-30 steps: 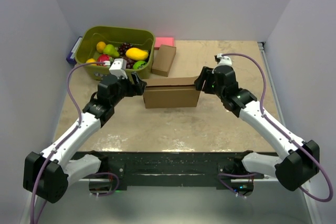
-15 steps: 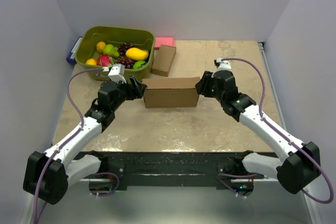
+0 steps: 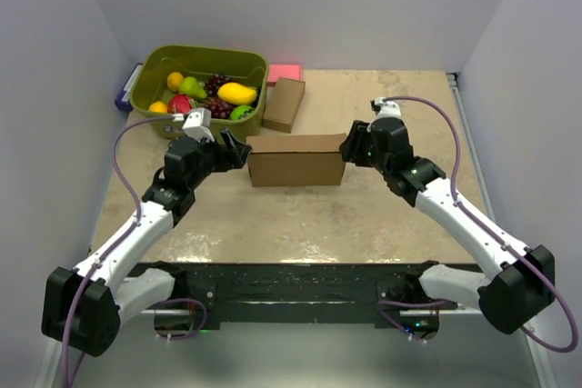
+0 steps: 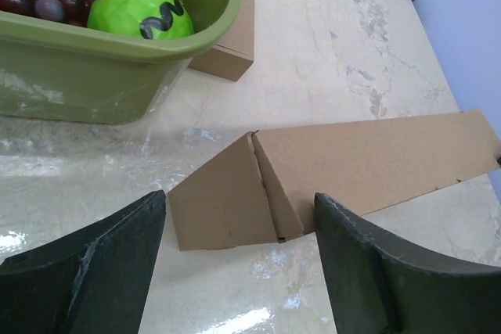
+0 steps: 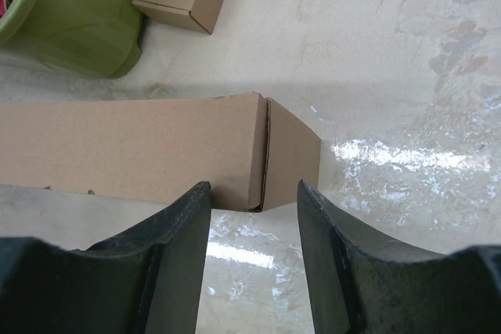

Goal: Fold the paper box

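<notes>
My left pincer (image 4: 239, 217) gapes wide, with the folded end of the box (image 4: 368, 162) just ahead between its fingers, not gripped. My right pincer (image 5: 252, 193) is parted too, the box's other end just past its tips. The box lies on the counter (image 3: 300, 215) between both pincers. Beyond it sit a small box (image 3: 284, 104) and a green tub (image 3: 145, 88) of fruit (image 3: 236, 94).
</notes>
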Tool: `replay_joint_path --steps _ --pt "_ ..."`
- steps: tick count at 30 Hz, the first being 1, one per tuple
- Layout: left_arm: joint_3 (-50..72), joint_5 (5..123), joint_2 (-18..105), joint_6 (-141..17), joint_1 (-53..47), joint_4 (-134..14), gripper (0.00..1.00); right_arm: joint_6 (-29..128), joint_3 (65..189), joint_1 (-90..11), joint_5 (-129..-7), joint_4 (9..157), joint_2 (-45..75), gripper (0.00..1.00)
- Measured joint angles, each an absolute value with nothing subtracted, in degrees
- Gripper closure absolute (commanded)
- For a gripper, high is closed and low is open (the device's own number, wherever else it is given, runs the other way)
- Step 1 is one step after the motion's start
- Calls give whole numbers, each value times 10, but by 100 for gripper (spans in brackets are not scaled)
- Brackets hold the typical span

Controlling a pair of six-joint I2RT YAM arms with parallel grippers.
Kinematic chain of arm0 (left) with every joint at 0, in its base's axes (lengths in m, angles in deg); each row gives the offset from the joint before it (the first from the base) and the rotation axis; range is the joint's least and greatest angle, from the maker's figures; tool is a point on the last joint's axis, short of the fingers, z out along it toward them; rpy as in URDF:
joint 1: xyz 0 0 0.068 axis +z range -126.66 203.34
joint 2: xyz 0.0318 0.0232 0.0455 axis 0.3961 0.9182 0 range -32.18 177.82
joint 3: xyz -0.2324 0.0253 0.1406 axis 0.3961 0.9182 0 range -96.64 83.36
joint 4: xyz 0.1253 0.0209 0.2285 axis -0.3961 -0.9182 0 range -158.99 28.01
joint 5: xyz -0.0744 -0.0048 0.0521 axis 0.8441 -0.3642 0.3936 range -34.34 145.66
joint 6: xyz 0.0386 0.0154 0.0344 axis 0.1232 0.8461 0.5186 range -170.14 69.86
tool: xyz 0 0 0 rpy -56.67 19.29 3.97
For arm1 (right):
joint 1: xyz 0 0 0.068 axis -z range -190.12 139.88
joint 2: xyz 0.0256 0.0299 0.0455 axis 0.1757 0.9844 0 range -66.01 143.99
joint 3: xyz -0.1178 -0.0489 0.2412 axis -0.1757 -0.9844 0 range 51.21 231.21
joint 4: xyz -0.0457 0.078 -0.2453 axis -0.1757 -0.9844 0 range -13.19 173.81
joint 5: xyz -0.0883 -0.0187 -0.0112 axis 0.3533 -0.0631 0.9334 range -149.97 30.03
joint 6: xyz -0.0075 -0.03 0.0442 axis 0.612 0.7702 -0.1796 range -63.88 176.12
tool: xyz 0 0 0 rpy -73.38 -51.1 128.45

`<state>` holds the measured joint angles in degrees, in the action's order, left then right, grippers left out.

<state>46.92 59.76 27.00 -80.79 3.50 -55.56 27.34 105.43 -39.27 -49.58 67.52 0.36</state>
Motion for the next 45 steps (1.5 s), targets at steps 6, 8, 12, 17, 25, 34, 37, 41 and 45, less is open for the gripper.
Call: replay_joint_path --steps 6,8,12,17,25,34,37,41,45 --pt "444 616 270 -805 65 -592 19 283 1086 -385 -496 646 19 49" --pt "439 619 270 -803 69 -596 19 284 1091 -383 -496 643 22 49" --pt "438 627 274 -799 73 -600 20 287 1093 -377 -497 639 23 49" --pt "438 636 285 -795 76 -596 19 290 1093 -366 -505 638 23 49" --pt "438 644 293 -795 76 -586 25 292 1091 -363 -505 638 23 55" --pt "462 655 291 -808 76 -544 37 288 1067 -364 -522 673 13 72" --pt "474 660 287 -814 76 -526 39 287 1057 -364 -524 687 9 75" --pt "492 664 279 -827 76 -505 40 287 1047 -364 -526 702 7 79" --pt "505 665 275 -836 76 -489 41 287 1041 -364 -530 711 7 82"
